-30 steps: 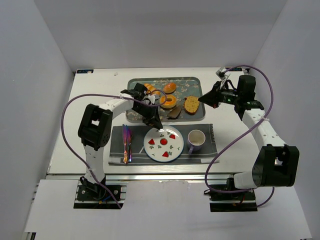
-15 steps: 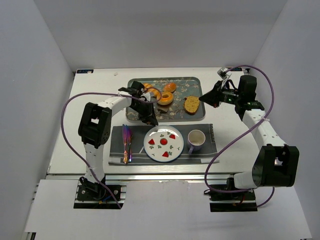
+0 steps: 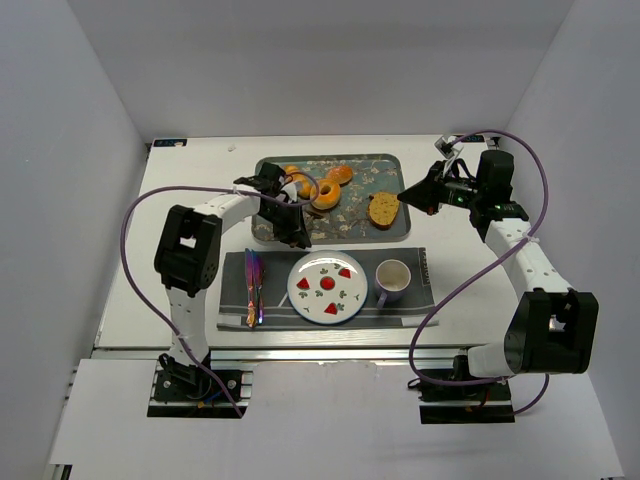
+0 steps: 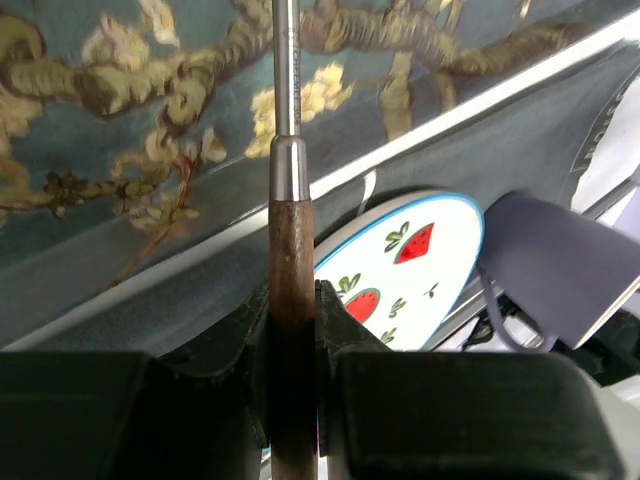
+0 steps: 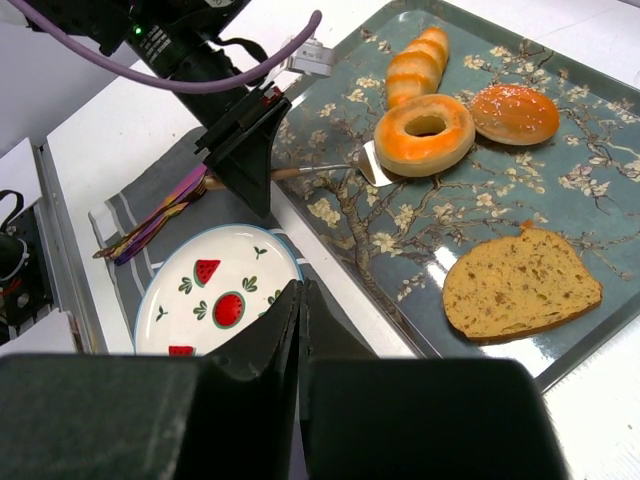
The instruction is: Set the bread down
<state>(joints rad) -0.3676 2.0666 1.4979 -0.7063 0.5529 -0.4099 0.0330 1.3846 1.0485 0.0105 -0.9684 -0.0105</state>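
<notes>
Within the last second the left fingers (image 4: 235,340), clamped tight on the wooden handle of the spatula (image 4: 290,250), have moved down and a little to the left at the tray's near edge, and the blade now sits at the edge of the ring doughnut (image 5: 425,133). The bread slice (image 5: 520,285) lies flat and untouched at the tray's near right corner, with the right fingers (image 5: 265,345) pressed together, empty, hovering near it. Judgement: placing has not begun, and the spatula is still well short of the slice

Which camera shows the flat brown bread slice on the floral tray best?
The right wrist view: the flat brown bread slice lies close, unobstructed, crumb visible, on the blue floral tray. The top external view shows the slice small; the left wrist view misses it.
</notes>
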